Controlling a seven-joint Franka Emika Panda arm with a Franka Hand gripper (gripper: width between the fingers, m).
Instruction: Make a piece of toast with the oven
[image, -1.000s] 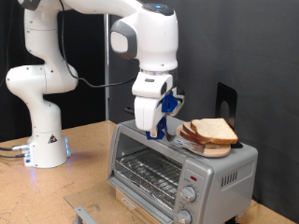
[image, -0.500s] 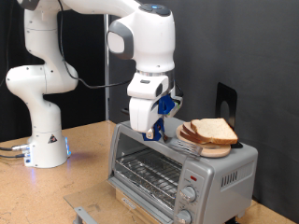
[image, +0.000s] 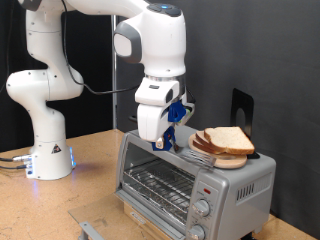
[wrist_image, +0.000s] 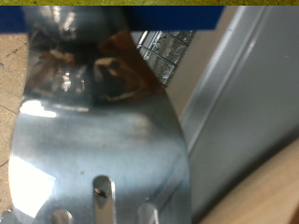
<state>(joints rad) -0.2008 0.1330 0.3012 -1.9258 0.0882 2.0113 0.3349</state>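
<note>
The claw (image: 160, 143) hovers over the oven (image: 195, 180), beside the stacked bread (image: 226, 141). It carries a metal spatula (wrist_image: 103, 140), probably for lifting 1 slice. Whether its fingers are apart, I cannot tell.

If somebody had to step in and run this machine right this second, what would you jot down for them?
Hand: hovering over the top of the oven, toward the exterior view's left of the bread. It appears to carry a shiny metal spatula, which fills the wrist view; the grip itself isn't visible.
Bread: stacked slices, top slice, on a round wooden board on the oven's roof.
Oven: door open, wire rack bare.
Done: door open.
Left: no slice is on the rack yet.
</note>
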